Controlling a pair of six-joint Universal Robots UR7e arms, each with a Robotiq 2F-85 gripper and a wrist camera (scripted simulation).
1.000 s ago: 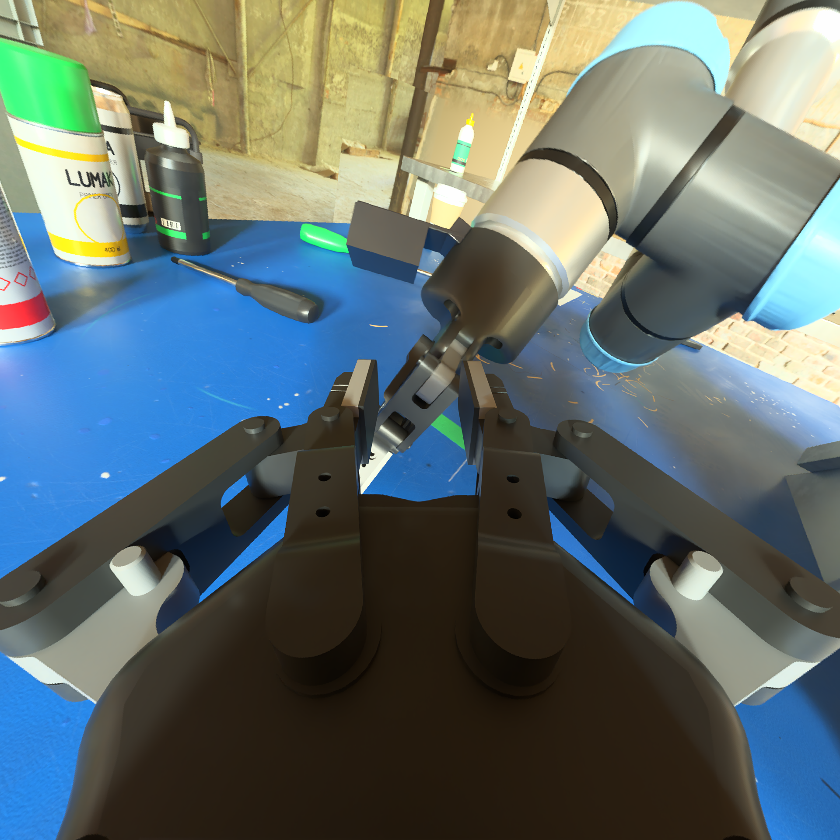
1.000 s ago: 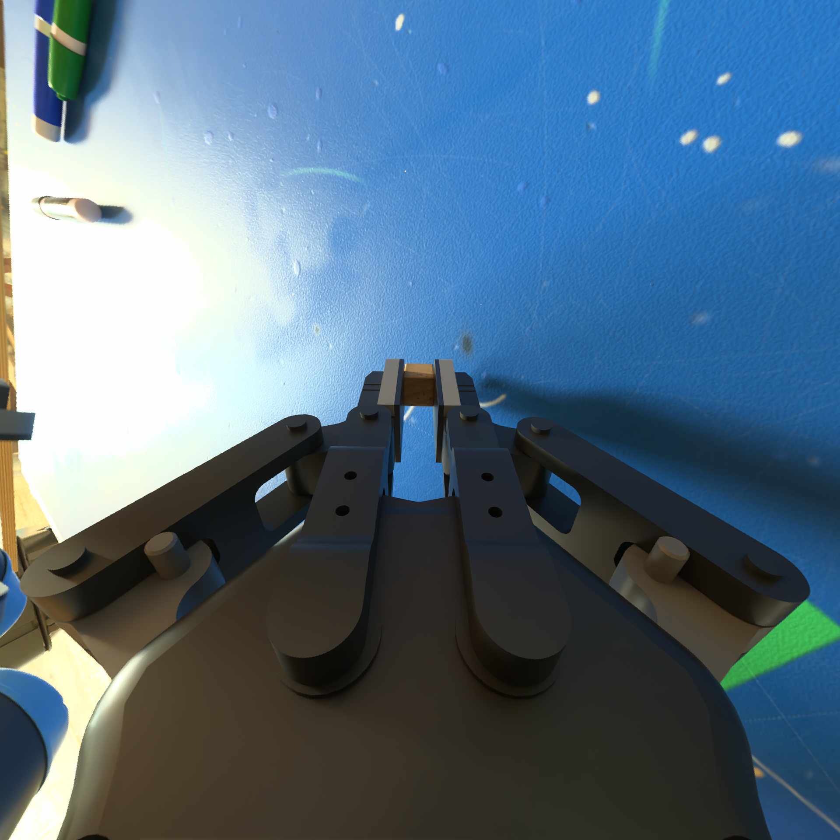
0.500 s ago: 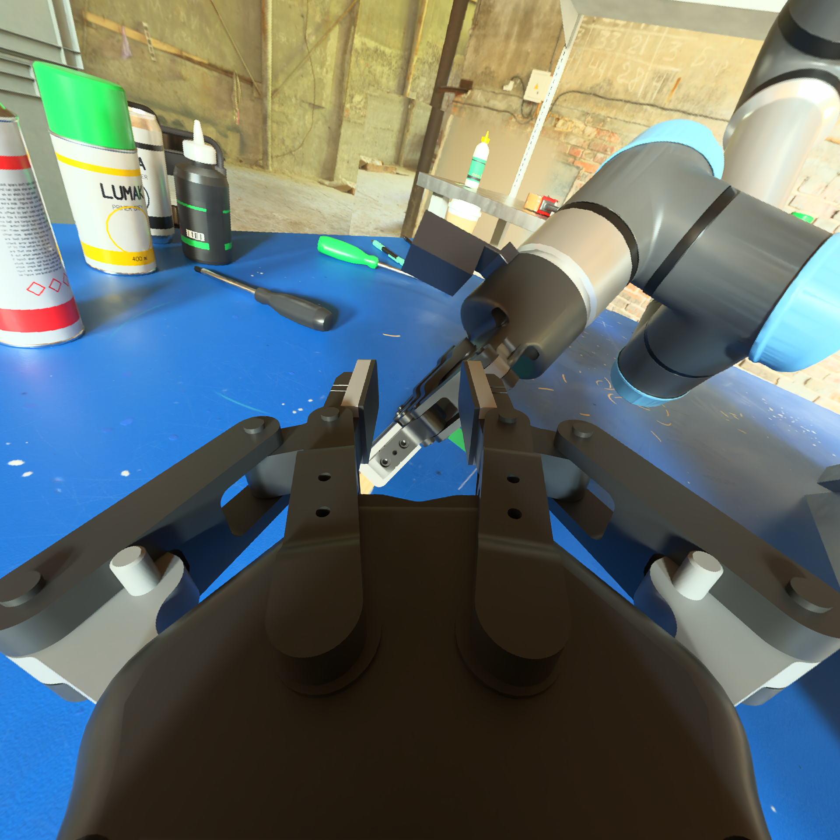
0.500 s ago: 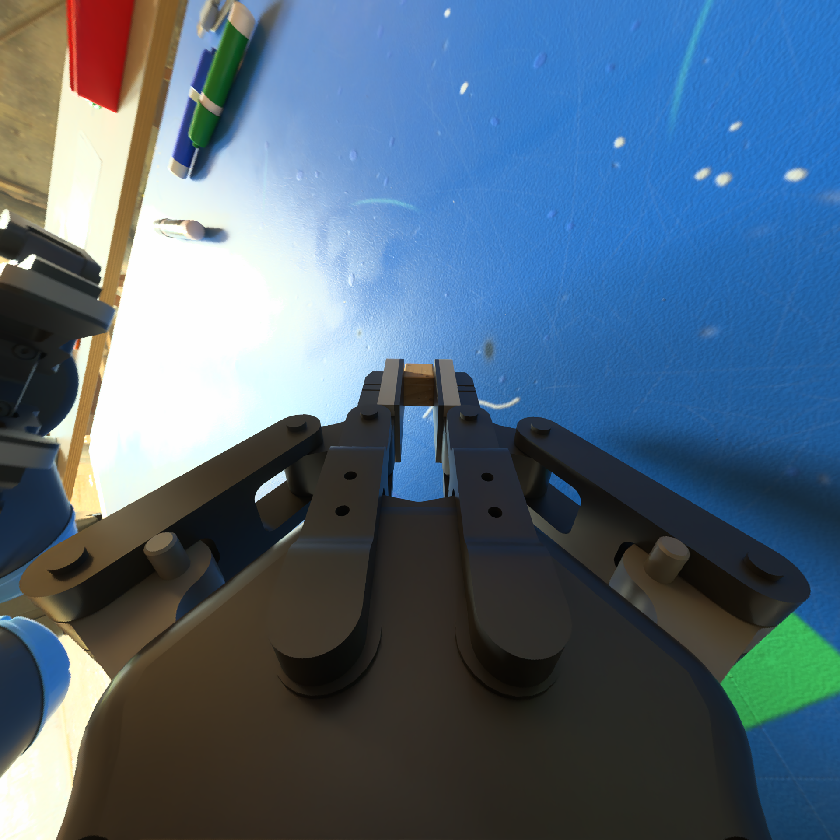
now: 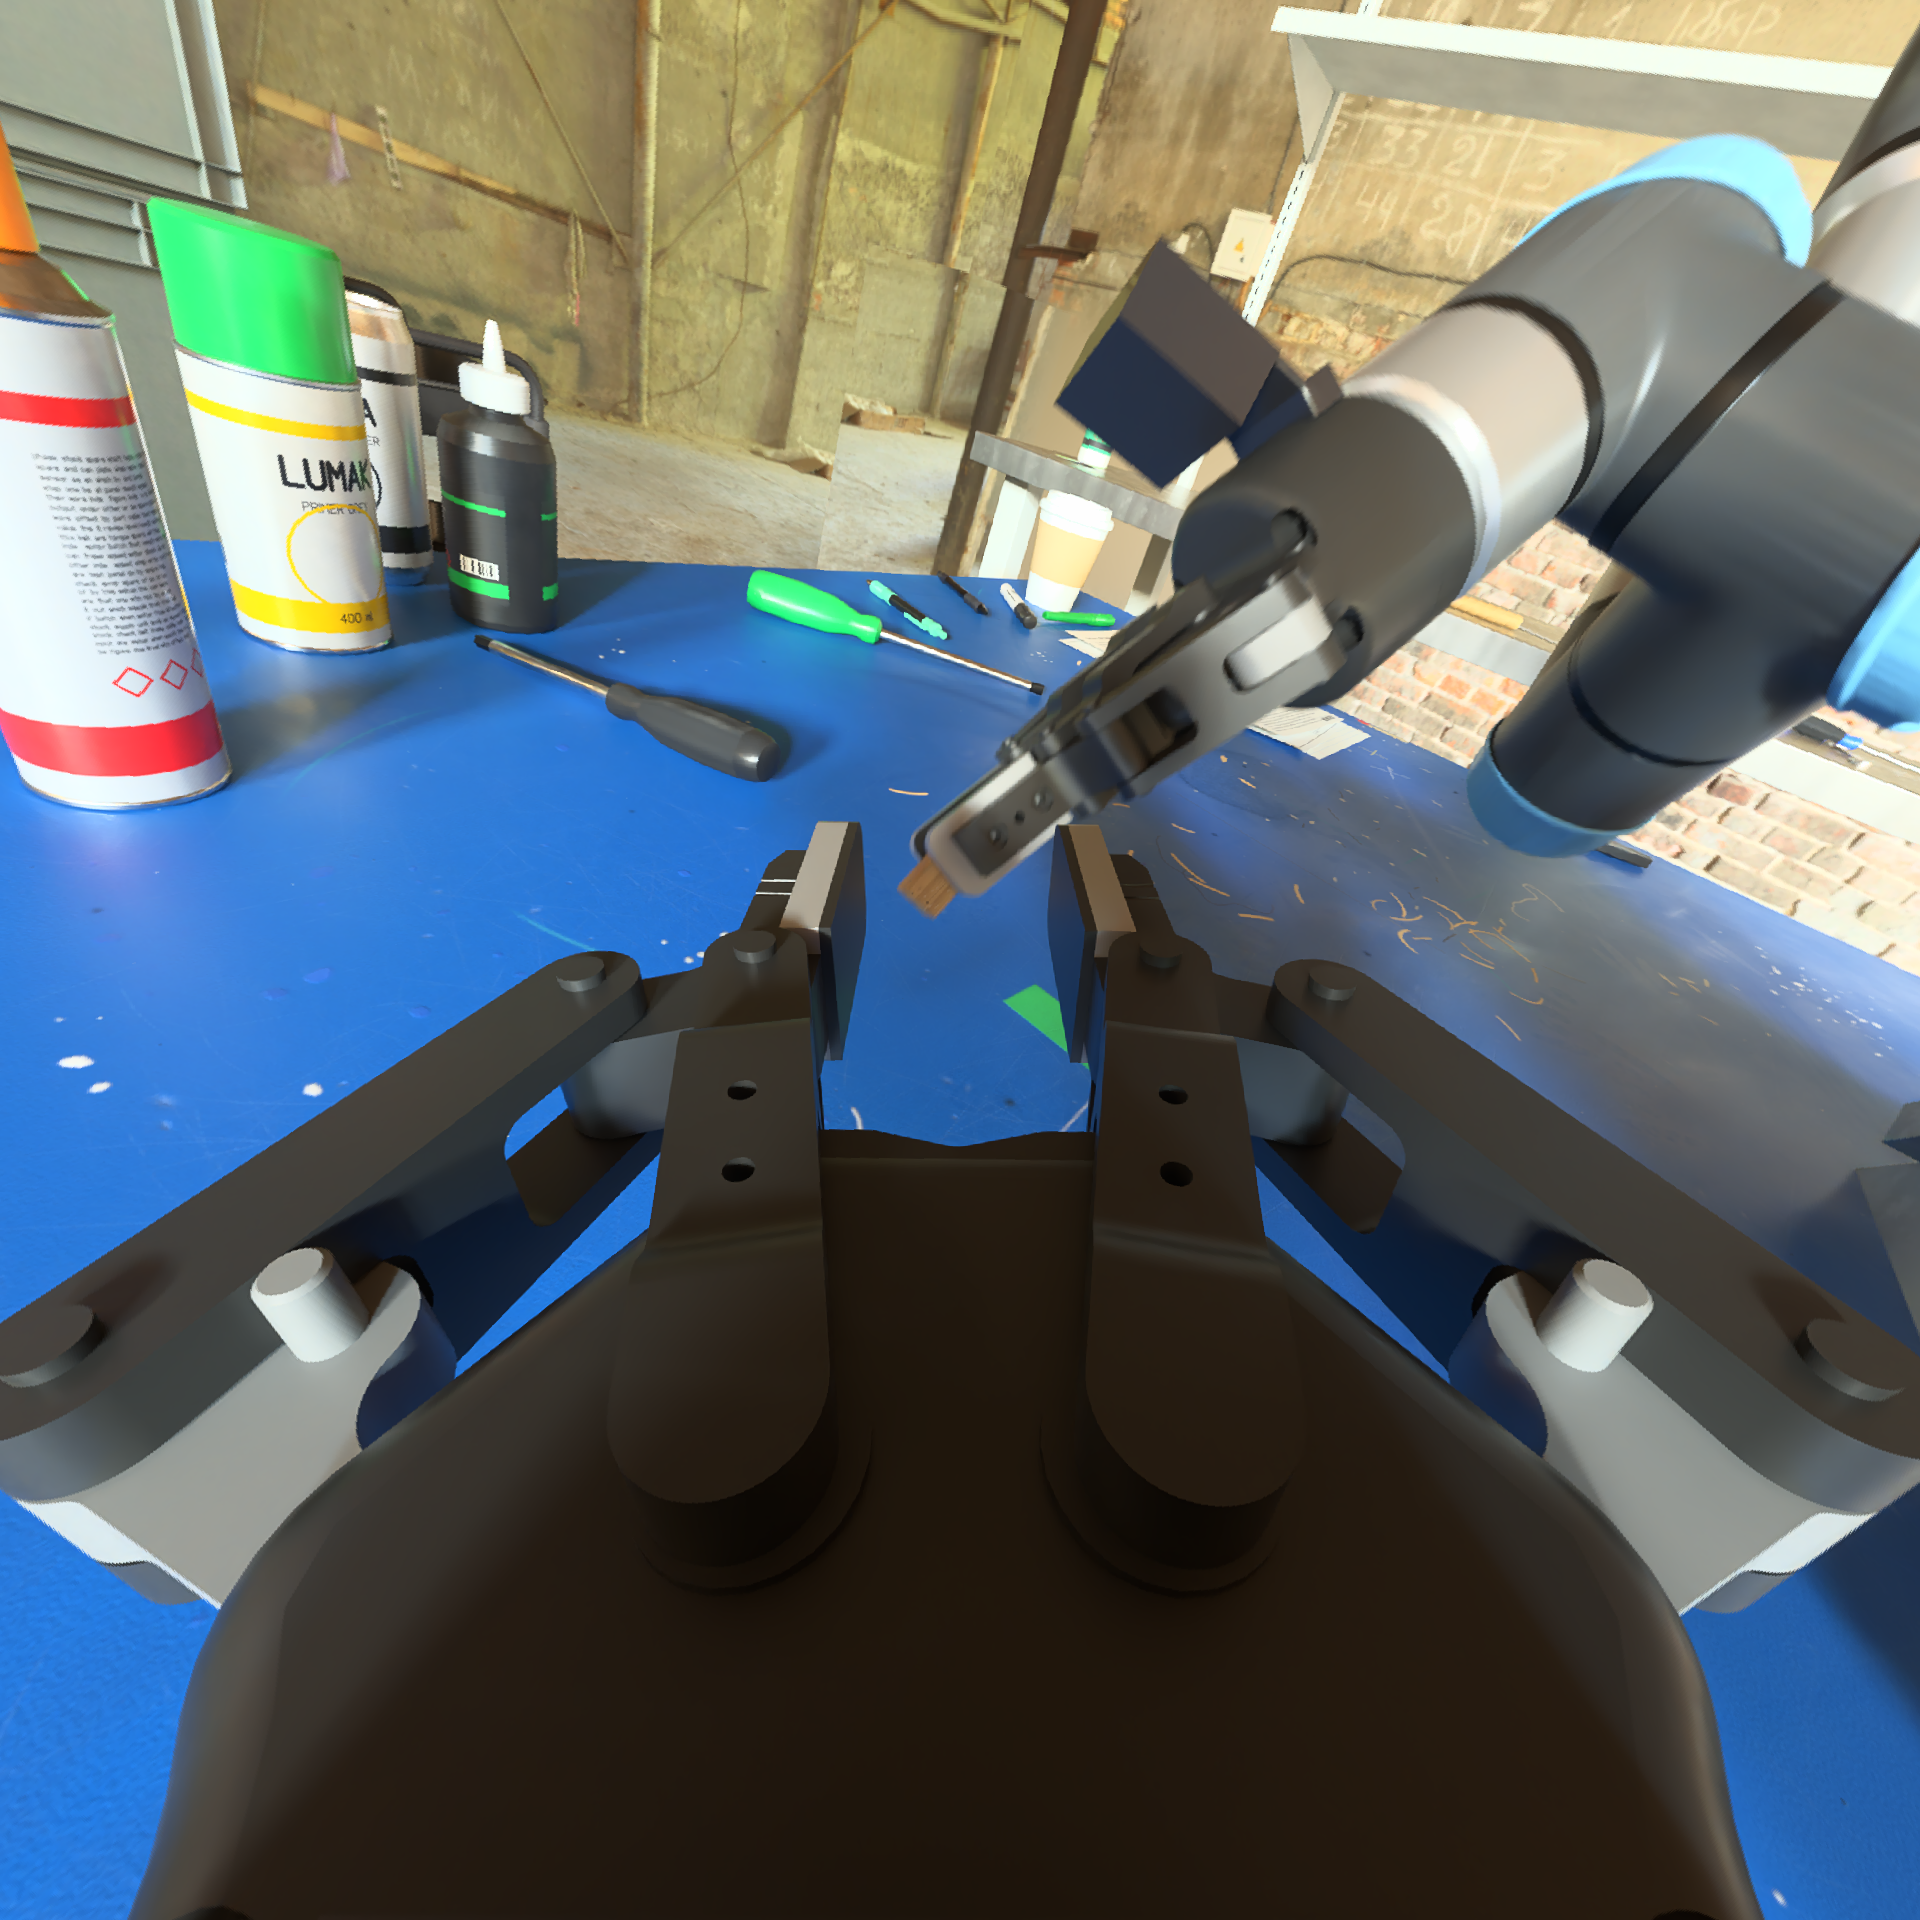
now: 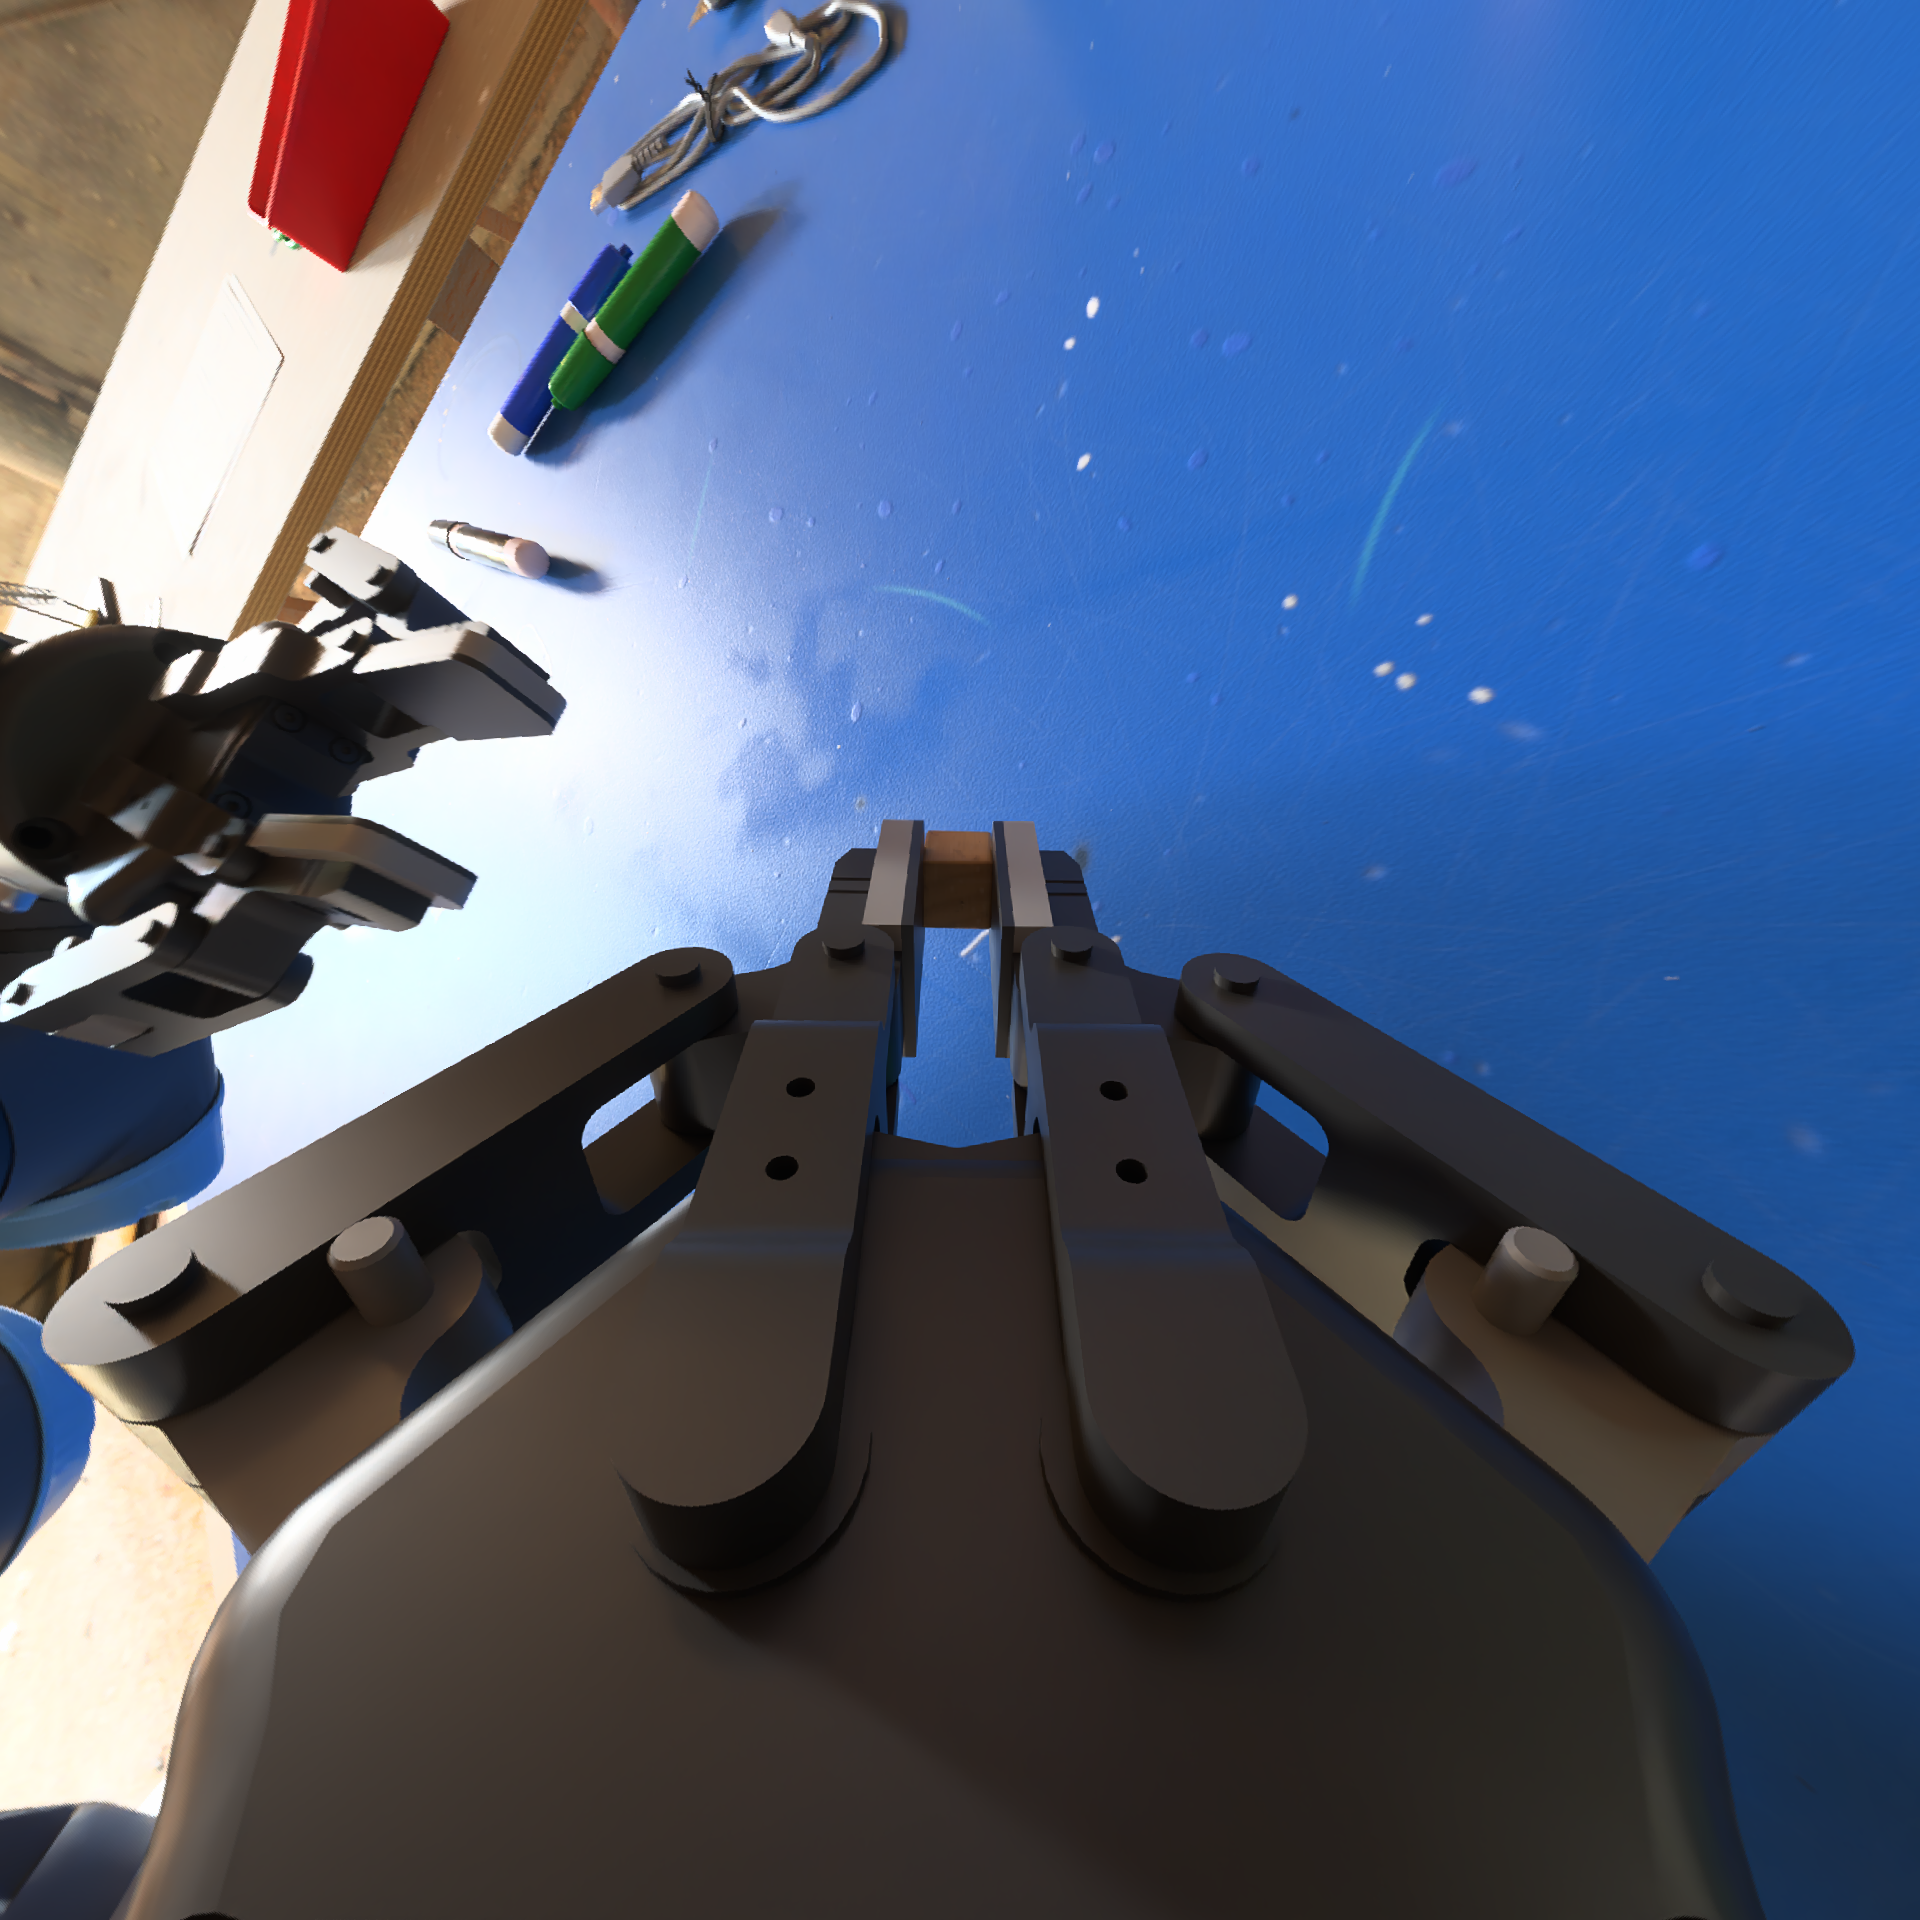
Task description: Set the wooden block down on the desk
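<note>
Right wrist view showed my right hand clenched on the small tan wooden block, which sat pinched between the two grey pads at the very fingertips, well above the scuffed blue bench. From the left wrist view the same small block poked out past the tips of that hand, tilted downward and clear of the bench surface, so nothing had been set down yet. My left hand hung released, its jaws apart with nothing between them, just beside the block.

I judged the block to be light and stiff, hard-edged wood that would neither crush nor sag under the pads. Its faces looked smooth, so a shallow tip grasp like this one could let it swivel or slip if I moved sharply. The flat opposing sides were the right place to hold it, and the pads already bore on them. Being so small, it would probably tip or bounce if dropped from any height, so I reckoned the sound course was to lower until its underside met the bench before parting the jaws.

Bare blue surface lay beneath the block; the green and blue marker pens and the black-handled screwdriver lay well apart from it.
</note>
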